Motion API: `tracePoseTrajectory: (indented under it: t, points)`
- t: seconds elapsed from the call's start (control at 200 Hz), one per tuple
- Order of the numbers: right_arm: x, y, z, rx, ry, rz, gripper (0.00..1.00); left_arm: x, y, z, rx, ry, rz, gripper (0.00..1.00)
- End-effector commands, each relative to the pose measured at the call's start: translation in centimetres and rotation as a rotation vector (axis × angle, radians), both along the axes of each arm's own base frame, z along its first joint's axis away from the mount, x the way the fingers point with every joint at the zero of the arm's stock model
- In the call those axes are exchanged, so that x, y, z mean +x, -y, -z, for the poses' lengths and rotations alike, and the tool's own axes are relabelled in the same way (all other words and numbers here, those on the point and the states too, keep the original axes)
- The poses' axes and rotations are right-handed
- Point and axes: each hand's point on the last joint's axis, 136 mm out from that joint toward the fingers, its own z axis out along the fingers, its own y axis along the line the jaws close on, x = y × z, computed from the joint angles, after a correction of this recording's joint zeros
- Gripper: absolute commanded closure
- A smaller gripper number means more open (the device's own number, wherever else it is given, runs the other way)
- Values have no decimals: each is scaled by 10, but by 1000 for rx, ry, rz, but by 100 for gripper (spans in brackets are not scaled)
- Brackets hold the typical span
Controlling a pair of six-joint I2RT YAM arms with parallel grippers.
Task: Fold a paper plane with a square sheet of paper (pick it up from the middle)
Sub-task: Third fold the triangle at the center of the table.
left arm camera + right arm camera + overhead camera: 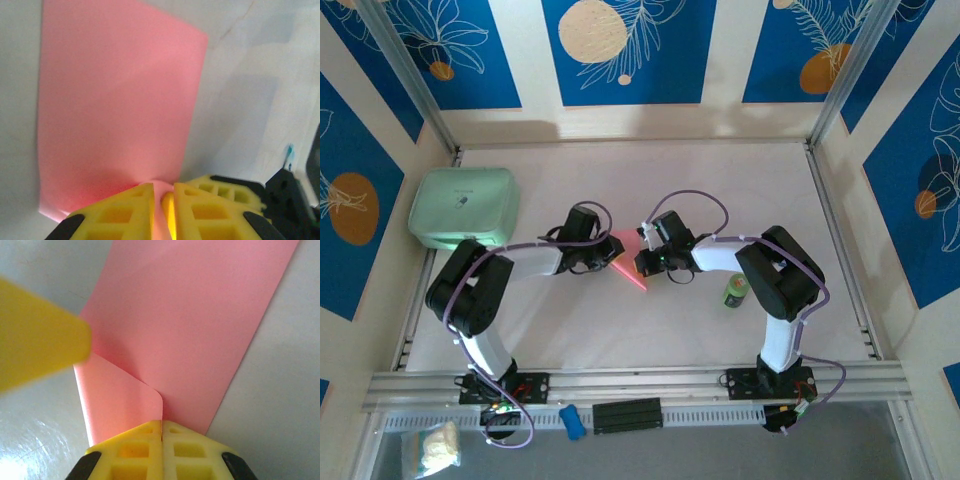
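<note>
The square sheet of paper (628, 266) is pink and lies mid-table between both grippers, seen from above as a narrow pointed strip. In the left wrist view the sheet (115, 100) spreads flat ahead, and my left gripper (163, 196) is opening at a raised pinch of its near edge. My right gripper (161, 427) is shut on a curled-over flap of the sheet (200, 320). A blurred yellow finger (40, 347) of the left gripper pokes in at the upper left. From above, the left gripper (608, 256) and right gripper (642, 262) face each other across the paper. A dart-shaped paper plane is out of view.
A mint-green rounded case (463, 207) sits at the back left. A small green can (736, 291) stands by the right arm's elbow. Metal frame rails (620, 385) border the near edge of the white table (650, 330), with a blue object (572, 421) below them.
</note>
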Motion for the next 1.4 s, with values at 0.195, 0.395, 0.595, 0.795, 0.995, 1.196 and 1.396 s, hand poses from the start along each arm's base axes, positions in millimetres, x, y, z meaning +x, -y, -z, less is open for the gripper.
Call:
tracePoseTrajectory:
  t: [0.195, 0.395, 0.595, 0.795, 0.995, 1.196, 1.396]
  points:
    - [-6, 8, 15, -43, -72, 12, 98, 22, -13, 11, 134, -31, 89, 81]
    - [-5, 7, 12, -39, -68, 10, 98, 28, -11, 29, 189, -88, 140, 83]
    - [-3, 7, 10, -32, -67, 16, 98, 24, -10, 41, 201, -129, 167, 84]
    - [-4, 8, 8, -30, -67, 22, 98, 19, -12, 49, 210, -152, 172, 86]
    - [-8, 12, 12, -38, -85, 31, 98, 24, -11, 38, 206, -122, 164, 86]
    - [-11, 15, 20, -53, -109, 43, 99, 37, -11, -11, 158, 9, 101, 82]
    - [-11, 16, 24, -63, -126, 56, 100, 19, -9, -38, 15, 100, 9, 79]
